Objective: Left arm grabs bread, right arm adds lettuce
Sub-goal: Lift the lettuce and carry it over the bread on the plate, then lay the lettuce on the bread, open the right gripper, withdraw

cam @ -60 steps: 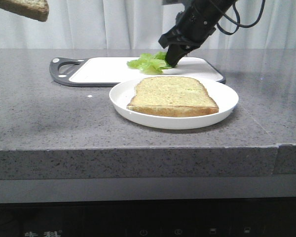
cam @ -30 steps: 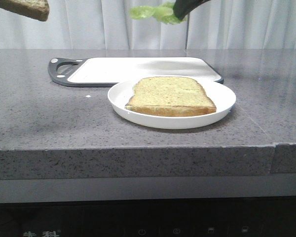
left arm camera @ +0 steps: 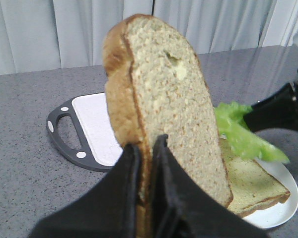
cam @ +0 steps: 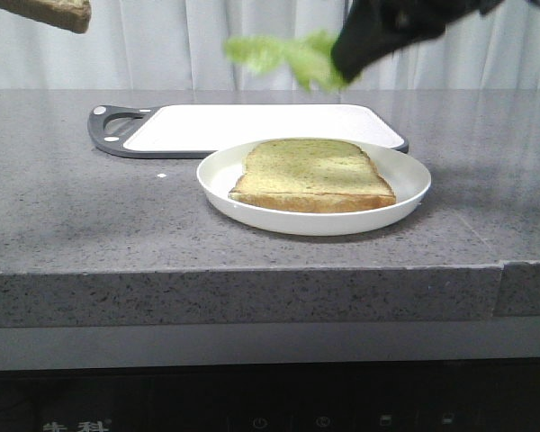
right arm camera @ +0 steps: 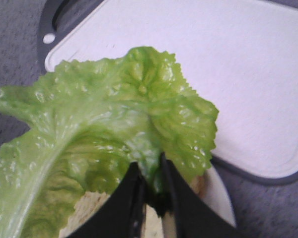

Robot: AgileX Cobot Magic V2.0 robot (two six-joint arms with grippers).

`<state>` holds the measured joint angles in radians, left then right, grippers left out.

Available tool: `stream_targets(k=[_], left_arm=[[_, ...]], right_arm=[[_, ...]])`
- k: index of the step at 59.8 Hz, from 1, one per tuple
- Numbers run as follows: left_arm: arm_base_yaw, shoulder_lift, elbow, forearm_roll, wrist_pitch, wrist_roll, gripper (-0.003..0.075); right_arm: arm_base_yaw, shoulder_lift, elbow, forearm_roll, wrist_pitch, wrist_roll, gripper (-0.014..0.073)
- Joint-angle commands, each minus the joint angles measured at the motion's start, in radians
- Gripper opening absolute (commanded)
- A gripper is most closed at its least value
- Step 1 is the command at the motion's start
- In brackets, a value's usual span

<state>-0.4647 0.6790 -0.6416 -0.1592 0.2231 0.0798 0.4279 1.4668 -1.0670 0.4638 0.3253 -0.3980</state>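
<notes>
**Both grasps made, lettuce in the air, not yet placed**

Left gripper (left arm camera: 145,148): fingers clenched on the lower edge of the bread (left arm camera: 164,109), which stands upright between them in the left wrist view. In the front view I see only a corner of that slice at the top left of the frame, high above the counter and well apart from the plate. I judge the left arm's share of the job not yet done.

Right gripper (right arm camera: 150,186): fingertips pinched on the stem end of the lettuce (right arm camera: 109,129). The leaf fans out from the tips and hangs free. From the front it shows blurred, above the far side of the white plate (cam: 405,193) and in front of the cutting board (cam: 252,126), touching nothing.

On the plate lies a second bread slice (cam: 313,175), flat and bare, no lettuce on it yet.

What is left, as I judge it: bring the leaf down over that flat slice, open the right fingers, clear the arm, then lay the left gripper's slice on top. I cannot tell from these views how squarely the leaf sits over the slice
</notes>
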Motion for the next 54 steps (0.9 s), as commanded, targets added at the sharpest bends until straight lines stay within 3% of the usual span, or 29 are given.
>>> stream_targets(k=[1,28,34,54], left_arm=[[0.004,0.0,-0.031,-0.01,-0.105,-0.004,-0.0021],[0.004,0.0,-0.031,-0.01,-0.105,-0.004,-0.0021],[0.004,0.0,-0.031,-0.01,-0.105,-0.004,-0.0021],[0.004,0.0,-0.031,-0.01,-0.105,-0.004,-0.0021]], right_arm=[[0.025,-0.045,0.048,0.023,-0.117,0.002,-0.006],[0.025,-0.044,0.131,0.016,-0.135,0.0,-0.0043],[0.025,-0.044,0.131,0.016,-0.143,0.0,0.0039],[0.025,-0.052,0.128,0.016,-0.145,0.0,0.0453]])
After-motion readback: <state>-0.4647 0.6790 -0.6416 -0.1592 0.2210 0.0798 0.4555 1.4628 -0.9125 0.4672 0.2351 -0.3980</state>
